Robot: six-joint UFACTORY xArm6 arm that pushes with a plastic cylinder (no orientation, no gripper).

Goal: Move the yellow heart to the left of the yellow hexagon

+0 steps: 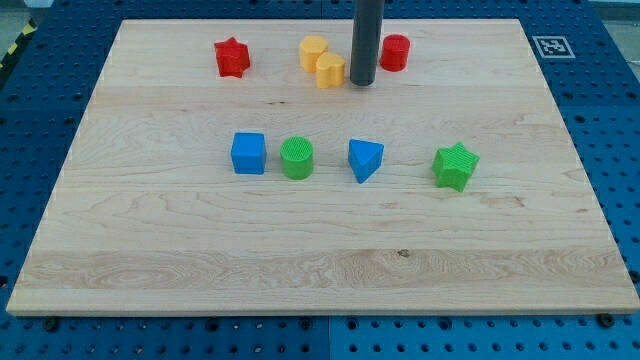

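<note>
Board (320, 270): pale wooden top, wide bare grain along the view's bottom; its near corners run close to the frame edge.
Surround (610, 120): blue perforated surface on all sides, with a black-and-white marker (548, 46) at the view's top right.
Middle row, view's left to right: blue cube (248, 153); green cylinder (297, 158) just beside it; blue triangle (365, 159); green star (455, 166), set apart toward the view's right.
Far row, view's left: red star (231, 57), standing alone.
Yellow heart (313, 51): far row, down and to the view's right of its yellow neighbour, the two touching; its lobes are hard to make out from here.
Yellow hexagon (330, 70): touching the heart, which has the rod just beside it on the view's right.
My tip (362, 84): resting on the board between the yellow heart and the red cylinder, close against the heart; whether it touches cannot be told. The rod runs out of the frame at the top.
Red cylinder (395, 52): far row, its left edge partly hidden behind the rod.
Grasp: a plain rod with nothing to open or close, and it holds nothing.
</note>
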